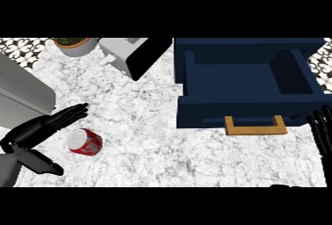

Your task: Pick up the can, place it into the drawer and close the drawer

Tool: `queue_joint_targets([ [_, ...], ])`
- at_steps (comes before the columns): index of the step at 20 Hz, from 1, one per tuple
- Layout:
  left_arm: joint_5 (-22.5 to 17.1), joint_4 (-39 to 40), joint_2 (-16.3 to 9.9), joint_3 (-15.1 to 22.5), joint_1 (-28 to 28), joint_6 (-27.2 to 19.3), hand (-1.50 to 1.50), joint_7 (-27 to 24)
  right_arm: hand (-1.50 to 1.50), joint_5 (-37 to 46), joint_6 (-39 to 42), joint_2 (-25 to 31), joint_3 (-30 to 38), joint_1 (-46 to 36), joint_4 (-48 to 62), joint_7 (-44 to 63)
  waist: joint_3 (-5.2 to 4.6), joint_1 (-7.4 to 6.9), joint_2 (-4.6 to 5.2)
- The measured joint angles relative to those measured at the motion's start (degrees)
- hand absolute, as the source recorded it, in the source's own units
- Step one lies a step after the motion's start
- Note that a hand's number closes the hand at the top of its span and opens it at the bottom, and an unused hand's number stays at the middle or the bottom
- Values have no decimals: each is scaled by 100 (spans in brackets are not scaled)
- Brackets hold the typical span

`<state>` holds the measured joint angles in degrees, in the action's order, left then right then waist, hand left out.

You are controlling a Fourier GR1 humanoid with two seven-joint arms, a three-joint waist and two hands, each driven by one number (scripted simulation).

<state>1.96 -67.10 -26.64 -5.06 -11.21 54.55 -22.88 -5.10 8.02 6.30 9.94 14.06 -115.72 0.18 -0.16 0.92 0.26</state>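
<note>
A red can (85, 143) with a silver top stands upright on the marble counter (162, 154), at the lower left. My left hand (39, 129) is just beside it on the left, fingers straight, thumb below; the can sits in the gap without being held. The dark blue drawer (250, 90) stands pulled open at the upper right, its inside bare, with a tan handle (255, 128) on its front. My right hand (321, 132) shows at the right edge, fingers straight and pointing up, beside the drawer's front corner.
A grey appliance (23, 94) fills the left edge. A potted plant (74, 45) stands at the top left. A white toaster-like box with a black panel (139, 55) sits at the top middle, left of the drawer.
</note>
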Motion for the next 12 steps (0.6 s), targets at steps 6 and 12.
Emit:
queue_joint_targets([
  [6,394,616,-153,440,-220,-549,-150,-694,-150,112,-28,-86,-95,4,4,-35,-4,35,8],
  [12,691,1346,-366,894,-421,-1039,-150,-1391,-150,191,-70,-109,-145,-47,-90,37,-7,73,21],
])
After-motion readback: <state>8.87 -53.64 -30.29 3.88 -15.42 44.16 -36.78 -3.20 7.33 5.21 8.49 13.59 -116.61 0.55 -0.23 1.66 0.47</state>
